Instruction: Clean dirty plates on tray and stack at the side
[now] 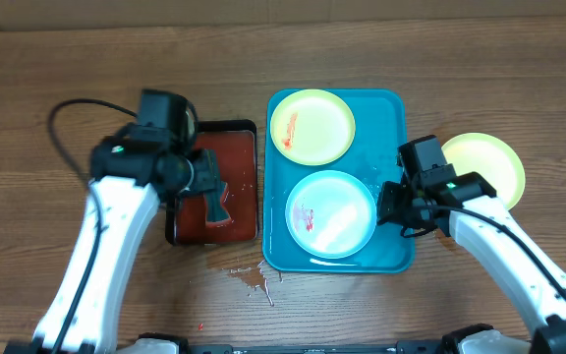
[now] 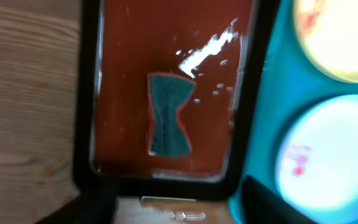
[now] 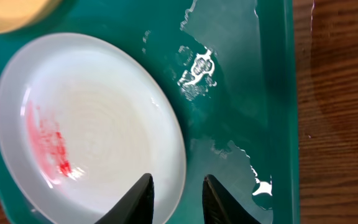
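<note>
Flanking the tray (image 1: 386,118): black tray (image 2: 87,93), sponge (image 2: 168,115).

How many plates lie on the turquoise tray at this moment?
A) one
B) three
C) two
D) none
C: a yellow-green plate and a blue-white plate lie on the tray, while the third plate sits on the table beside it.

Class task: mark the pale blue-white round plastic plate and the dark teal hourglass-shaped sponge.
pale blue-white round plastic plate (image 1: 332,212), overhead view, whitish centre.
dark teal hourglass-shaped sponge (image 2: 168,115), left wrist view, narrow waist.
</note>
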